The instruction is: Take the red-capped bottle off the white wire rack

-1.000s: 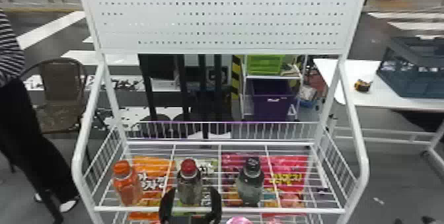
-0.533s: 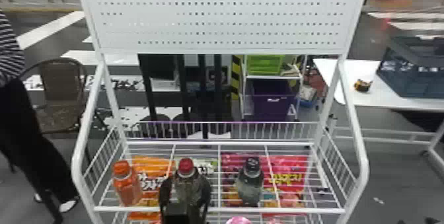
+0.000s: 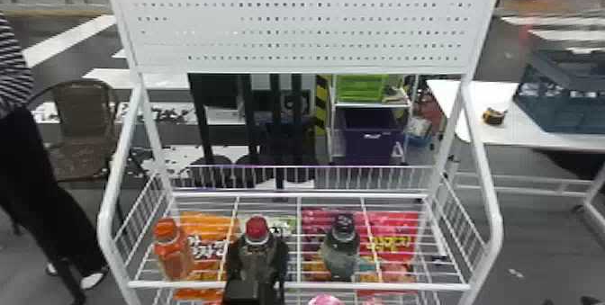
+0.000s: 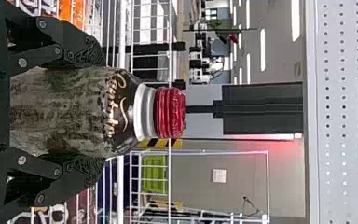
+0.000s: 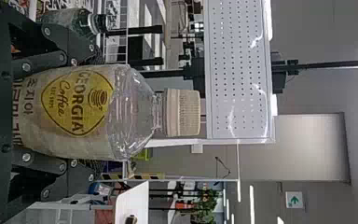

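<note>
In the head view my left gripper [image 3: 257, 257] is around the red-capped bottle [image 3: 257, 230], which is upright at the rack's front edge. The left wrist view has this gripper [image 4: 100, 112] shut on the dark-labelled body of the bottle [image 4: 65, 111], one finger pressed to each side, below the red cap [image 4: 170, 113]. Whether its base touches the white wire rack [image 3: 297, 286] is hidden. My right gripper [image 5: 98, 112], in the right wrist view, is shut on a coffee bottle [image 5: 74, 109] with a pale cap.
On the rack, an orange bottle [image 3: 173, 254] stands to the left and a black-capped bottle [image 3: 342, 250] to the right. Snack bags [image 3: 391, 241] lie beneath the wires. A pegboard panel [image 3: 297, 25] rises above the rack's back.
The left gripper's fingers, wide apart around the bottle a second ago, have come together on its sides. The red-capped bottle has shifted slightly.
</note>
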`<control>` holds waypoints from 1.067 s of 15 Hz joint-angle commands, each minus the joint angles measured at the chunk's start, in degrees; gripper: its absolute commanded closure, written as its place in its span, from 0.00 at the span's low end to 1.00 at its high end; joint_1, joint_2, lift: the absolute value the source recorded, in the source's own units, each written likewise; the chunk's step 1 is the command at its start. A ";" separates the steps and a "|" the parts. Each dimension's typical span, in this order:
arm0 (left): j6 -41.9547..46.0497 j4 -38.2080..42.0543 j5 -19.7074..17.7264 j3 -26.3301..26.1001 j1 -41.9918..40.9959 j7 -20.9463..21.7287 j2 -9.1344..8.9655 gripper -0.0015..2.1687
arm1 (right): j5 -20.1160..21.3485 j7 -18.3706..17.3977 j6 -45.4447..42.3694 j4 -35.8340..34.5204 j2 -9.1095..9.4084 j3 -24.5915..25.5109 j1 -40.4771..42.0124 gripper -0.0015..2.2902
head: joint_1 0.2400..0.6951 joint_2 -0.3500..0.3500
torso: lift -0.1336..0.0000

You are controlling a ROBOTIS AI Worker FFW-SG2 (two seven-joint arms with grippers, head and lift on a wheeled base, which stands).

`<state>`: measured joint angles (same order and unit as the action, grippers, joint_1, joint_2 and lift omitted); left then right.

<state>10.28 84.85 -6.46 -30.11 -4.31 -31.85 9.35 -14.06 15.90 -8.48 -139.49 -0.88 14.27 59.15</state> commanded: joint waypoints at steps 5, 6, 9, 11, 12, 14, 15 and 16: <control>-21.31 33.18 6.64 3.48 -17.31 -0.05 6.38 0.99 | 0.18 0.09 0.00 0.18 0.17 -0.64 0.00 0.60 | 0.57 0.50 | 1.00; -22.72 36.61 7.61 3.83 -19.59 0.12 6.73 0.99 | 0.35 0.09 0.00 0.18 0.17 -0.91 0.00 0.60 | 0.57 0.50 | 1.00; -23.95 46.89 7.26 8.31 -27.33 1.44 8.31 0.99 | 0.35 0.18 0.00 -0.08 0.26 -1.08 0.44 0.60 | 0.57 0.50 | 1.00; -24.30 52.61 7.61 11.48 -31.81 2.58 8.93 0.99 | 0.18 0.27 -1.40 -0.17 0.26 -1.08 1.14 0.60 | 0.57 0.50 | 1.00; -24.13 54.98 7.78 13.50 -33.92 3.46 8.84 0.99 | 0.18 0.27 -1.75 -0.26 0.26 -1.08 1.49 0.60 | 0.57 0.50 | 1.00; -23.07 57.70 8.22 17.10 -37.17 3.81 8.84 0.99 | 0.18 0.27 -2.63 -0.26 0.26 -1.44 1.76 0.60 | 0.57 0.50 | 1.00; -22.37 58.14 8.13 19.30 -38.40 4.69 8.66 0.99 | 0.18 0.27 -2.63 -0.43 0.26 -1.88 1.93 0.60 | 0.57 0.50 | 1.00; -20.61 57.97 6.90 22.37 -39.37 5.22 8.22 0.99 | 0.35 0.27 -3.16 -0.70 0.26 -2.14 2.20 0.60 | 0.57 0.50 | 1.00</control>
<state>-12.15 142.51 1.50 -11.63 -42.04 -27.04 18.05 -13.87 16.17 -11.16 -139.89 -0.61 12.58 61.05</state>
